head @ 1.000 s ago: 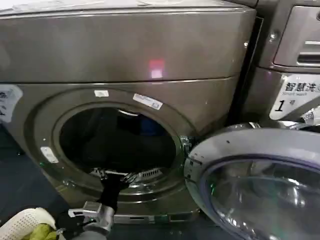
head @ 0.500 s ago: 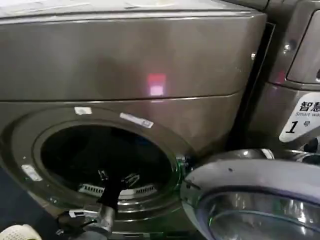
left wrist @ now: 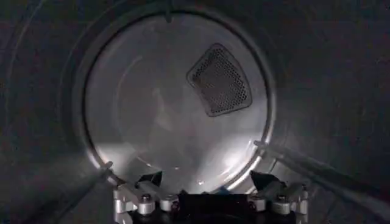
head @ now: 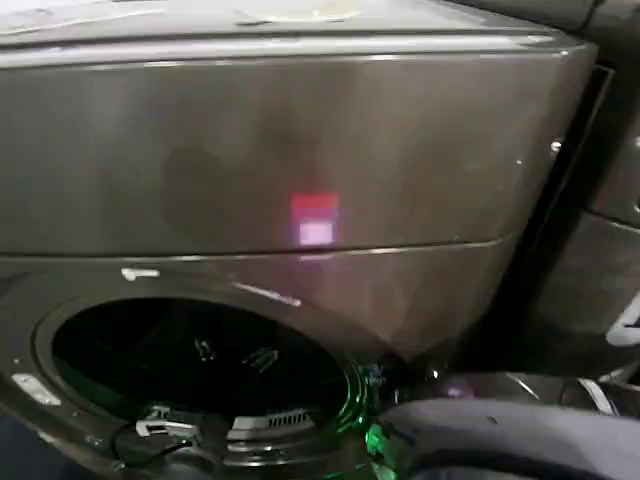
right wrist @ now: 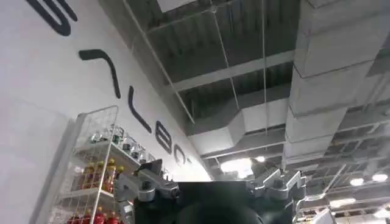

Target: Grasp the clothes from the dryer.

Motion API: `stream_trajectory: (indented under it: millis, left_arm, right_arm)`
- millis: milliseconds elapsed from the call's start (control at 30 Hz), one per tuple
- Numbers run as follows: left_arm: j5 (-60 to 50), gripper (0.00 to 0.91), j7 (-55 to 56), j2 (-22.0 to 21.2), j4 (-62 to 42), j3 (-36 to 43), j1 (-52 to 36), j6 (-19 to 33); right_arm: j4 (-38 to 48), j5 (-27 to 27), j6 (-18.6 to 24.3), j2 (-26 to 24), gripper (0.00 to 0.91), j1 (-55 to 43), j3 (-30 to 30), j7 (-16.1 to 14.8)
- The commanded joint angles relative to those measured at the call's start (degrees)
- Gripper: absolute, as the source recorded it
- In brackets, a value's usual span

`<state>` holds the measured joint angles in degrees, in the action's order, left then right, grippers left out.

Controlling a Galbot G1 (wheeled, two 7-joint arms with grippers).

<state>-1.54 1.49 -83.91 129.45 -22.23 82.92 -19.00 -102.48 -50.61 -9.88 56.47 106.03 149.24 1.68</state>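
my left hand (left wrist: 210, 189) is inside the dryer (head: 300, 150), fingers spread wide with nothing between them, pointing straight down the drum toward its back wall (left wrist: 158, 109). i can make out no clothes ahead of it, so any load must lie lower. my right hand (right wrist: 213, 189) is open, empty, aimed at the ceiling. no readable label on the dryer.

Shop laundrette: dryer (head: 300, 150), stocked shelves (right wrist: 97, 176)
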Motion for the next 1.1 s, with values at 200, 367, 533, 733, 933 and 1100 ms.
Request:
stream_trajectory:
  millis: [200,367,533,733,933,1100]
  left_arm:
    - [0.73,0.907,-0.15,-0.87,-4.54,-0.97,-6.37,0.45]
    - [1.25,0.907,-0.53,-0.98,-11.79,-1.51,-17.33,-0.7]
    - [2.42,0.907,-0.72,-0.08,-23.35,-2.51,-28.72,-2.13]
    - [2.47,0.907,-0.66,-0.09,-33.43,-2.53,-38.06,-1.45]
    - [2.12,0.907,-1.2,-0.54,-43.91,-2.33,-43.76,-0.15]
    - [1.41,0.907,-9.79,0.52,-52.7,-2.68,-48.36,-0.4]
  right_arm:
    - [0.45,4.67,-2.26,0.03,0.907,0.81,0.98,-0.4]
    - [1.1,7.24,-2.99,0.04,0.907,1.5,1.57,-0.18]
    - [1.52,7.19,-3.05,0.19,0.907,1.91,2.27,-0.2]
    - [1.4,7.15,-3.0,0.31,0.907,1.87,2.36,-0.33]
    - [1.42,7.03,-2.99,0.32,0.907,1.81,2.42,-0.59]
    - [2.01,6.8,-3.4,0.19,0.907,1.55,2.9,-0.73]
